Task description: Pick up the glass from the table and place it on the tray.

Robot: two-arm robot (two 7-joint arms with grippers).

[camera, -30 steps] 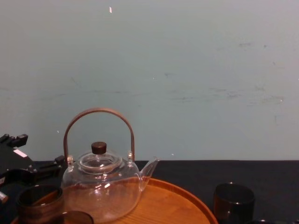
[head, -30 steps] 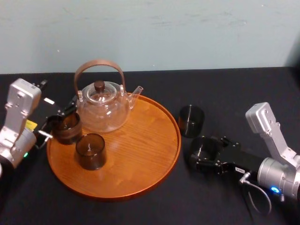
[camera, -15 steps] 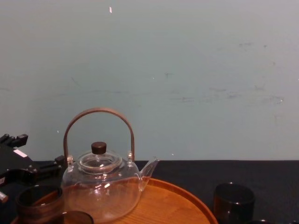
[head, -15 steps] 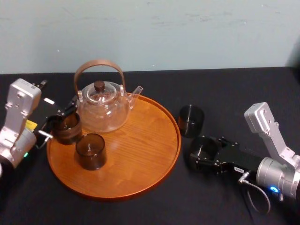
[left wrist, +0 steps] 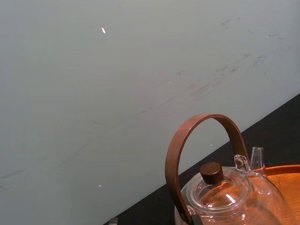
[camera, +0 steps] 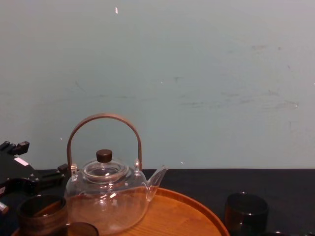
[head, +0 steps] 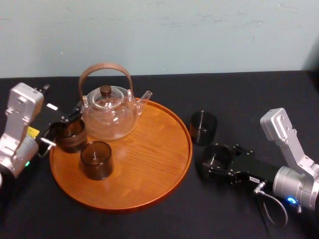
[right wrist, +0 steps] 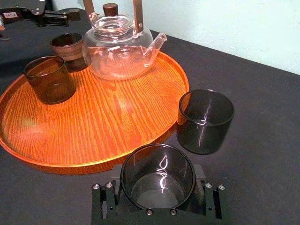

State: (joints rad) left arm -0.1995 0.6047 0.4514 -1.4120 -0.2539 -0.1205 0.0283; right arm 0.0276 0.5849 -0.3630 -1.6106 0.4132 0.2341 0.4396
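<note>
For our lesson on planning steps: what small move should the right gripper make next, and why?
Probably a short straight lift. The right gripper appears shut on the glass, low over the table beside the tray, whose raised rim must be cleared; a second glass stands close by. The left gripper sits at the tray's left rim.

Looks like a lab-style robot test bench: matte black table [head: 249, 94] against a bare, scuffed pale blue-green wall [camera: 206, 73], a glass teapot [head: 108, 112] set out on a round wooden tray [head: 149, 159], the robot's silver right arm [head: 286, 139] low over the table's edge
</note>
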